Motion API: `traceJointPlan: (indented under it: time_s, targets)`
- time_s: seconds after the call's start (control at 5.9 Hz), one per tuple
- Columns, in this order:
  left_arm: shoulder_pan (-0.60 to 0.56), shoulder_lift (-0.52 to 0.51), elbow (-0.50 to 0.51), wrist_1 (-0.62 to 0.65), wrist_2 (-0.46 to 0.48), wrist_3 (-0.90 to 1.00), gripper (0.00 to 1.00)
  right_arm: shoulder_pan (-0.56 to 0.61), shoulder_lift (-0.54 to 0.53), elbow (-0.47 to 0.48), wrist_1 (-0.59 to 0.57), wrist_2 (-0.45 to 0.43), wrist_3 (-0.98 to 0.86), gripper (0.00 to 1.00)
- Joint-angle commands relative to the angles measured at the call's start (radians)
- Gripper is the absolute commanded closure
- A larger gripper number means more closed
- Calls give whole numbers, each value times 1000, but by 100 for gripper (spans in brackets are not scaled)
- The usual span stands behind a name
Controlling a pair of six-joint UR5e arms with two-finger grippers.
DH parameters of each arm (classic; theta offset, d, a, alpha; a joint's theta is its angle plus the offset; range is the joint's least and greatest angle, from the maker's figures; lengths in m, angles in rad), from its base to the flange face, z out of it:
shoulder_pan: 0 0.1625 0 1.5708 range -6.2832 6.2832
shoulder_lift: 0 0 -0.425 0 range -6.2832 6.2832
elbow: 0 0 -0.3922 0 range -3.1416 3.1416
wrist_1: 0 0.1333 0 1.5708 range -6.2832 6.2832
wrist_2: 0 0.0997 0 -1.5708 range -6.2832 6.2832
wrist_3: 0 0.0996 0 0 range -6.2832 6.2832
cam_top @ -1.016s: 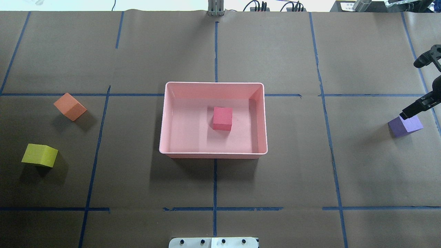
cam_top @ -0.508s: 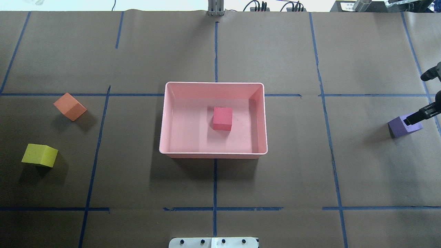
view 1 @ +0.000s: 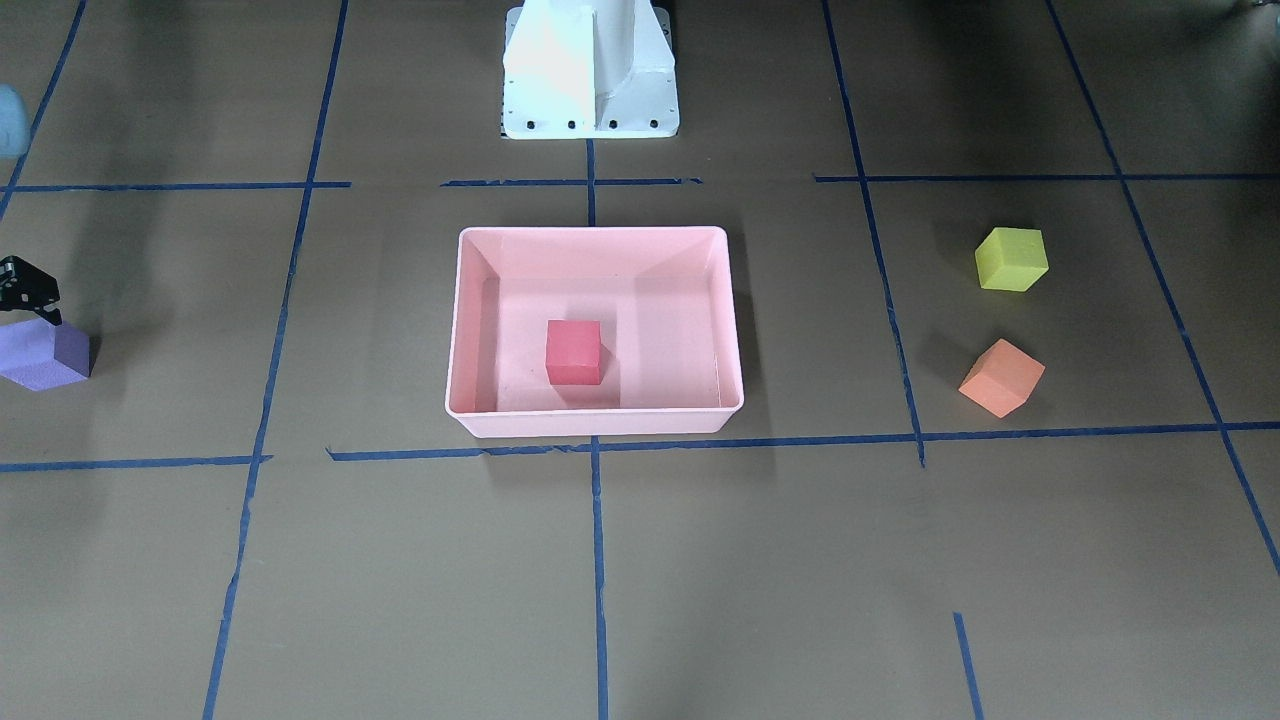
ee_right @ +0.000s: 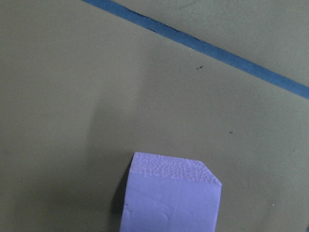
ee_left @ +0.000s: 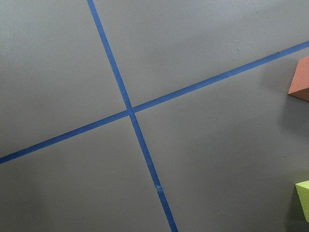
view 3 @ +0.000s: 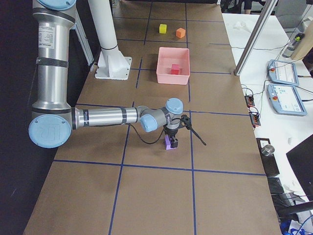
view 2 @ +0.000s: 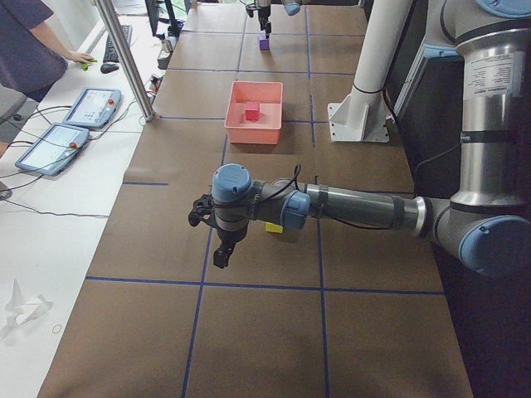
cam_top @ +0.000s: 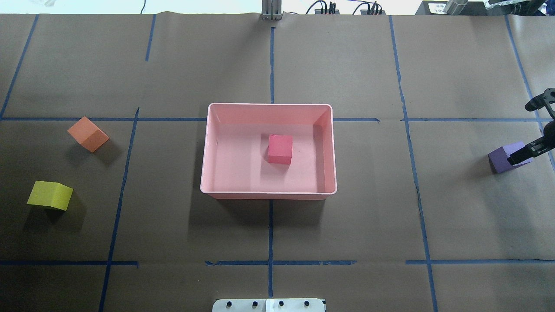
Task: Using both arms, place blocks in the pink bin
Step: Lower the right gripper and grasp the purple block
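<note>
Left arm [view 2: 357,207]: silver-grey tubes, light-blue joint caps [view 2: 231,178], black bands [view 2: 412,215] at the joints, white label [view 2: 485,75] with small print, unreadable. Thin black left cable [view 2: 290,174] at the wrist. Right arm [view 3: 102,116]: same build, black right cable [view 3: 144,142] beneath. Right pincer [cam_top: 533,151] black, fingers [cam_top: 531,149] long and slim. Pedestal [view 1: 590,60] white, tapered column on a flat foot, dark screws [view 1: 572,125] along its edge.

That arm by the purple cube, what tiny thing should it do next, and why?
Probably ease the right gripper down so its open jaws straddle the purple block. The jaws stand wide apart, one finger shows over the block's top, and the block lies outside the pink bin, which holds only the red block.
</note>
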Motion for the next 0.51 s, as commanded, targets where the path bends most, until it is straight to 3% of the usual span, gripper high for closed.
traceJointPlan:
  time_s: [0.0,0.17,0.34]
  targets:
    - [1,0,0,0,-1,0,0,-42,13,-53,3,-5,-4,0]
    - [1,0,0,0,1,0,0,-46,27,-56,3,-5,-4,23]
    - [1,0,0,2,-1,0,0,-47,46,-58,0,-6,-3,70]
